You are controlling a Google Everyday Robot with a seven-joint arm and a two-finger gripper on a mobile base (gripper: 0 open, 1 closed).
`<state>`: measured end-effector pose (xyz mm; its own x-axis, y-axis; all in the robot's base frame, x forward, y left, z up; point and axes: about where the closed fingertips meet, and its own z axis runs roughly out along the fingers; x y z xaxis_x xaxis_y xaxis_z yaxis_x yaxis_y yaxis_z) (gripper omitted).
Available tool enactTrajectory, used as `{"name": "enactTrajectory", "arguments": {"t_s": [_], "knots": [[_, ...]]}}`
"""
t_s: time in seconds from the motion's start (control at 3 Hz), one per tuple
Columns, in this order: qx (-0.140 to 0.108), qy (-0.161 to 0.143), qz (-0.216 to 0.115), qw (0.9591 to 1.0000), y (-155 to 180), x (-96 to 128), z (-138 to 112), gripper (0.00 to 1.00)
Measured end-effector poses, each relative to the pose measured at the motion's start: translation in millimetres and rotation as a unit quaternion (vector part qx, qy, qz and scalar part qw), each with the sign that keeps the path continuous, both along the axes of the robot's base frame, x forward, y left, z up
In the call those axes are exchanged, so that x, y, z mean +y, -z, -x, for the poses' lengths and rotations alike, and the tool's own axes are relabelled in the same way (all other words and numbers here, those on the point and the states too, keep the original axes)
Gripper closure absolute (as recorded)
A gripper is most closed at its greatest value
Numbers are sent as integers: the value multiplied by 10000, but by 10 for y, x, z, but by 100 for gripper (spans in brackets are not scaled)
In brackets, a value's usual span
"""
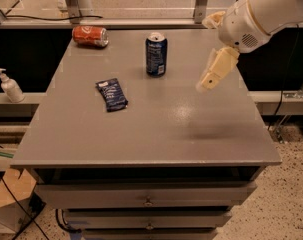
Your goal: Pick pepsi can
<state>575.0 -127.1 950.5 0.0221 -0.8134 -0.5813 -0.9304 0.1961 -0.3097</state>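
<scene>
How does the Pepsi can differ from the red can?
The pepsi can stands upright; the orange-red can lies on its side. The pepsi can is dark blue, and nearer the end effector hovering at the view's right than the orange-red can. Both are drink cans.
</scene>
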Motion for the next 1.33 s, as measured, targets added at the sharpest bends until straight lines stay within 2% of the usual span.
{"name": "enactTrajectory", "arguments": {"t_s": [0.33,0.67,1.0,1.33], "knots": [[-204,52,-519,9984,-12,86,-188,0],[-465,70,-1077,9931,-31,232,-483,0],[-536,38,-1460,9878,21,380,-744,0],[-432,33,-1660,9852,181,520,-997,0]]}}
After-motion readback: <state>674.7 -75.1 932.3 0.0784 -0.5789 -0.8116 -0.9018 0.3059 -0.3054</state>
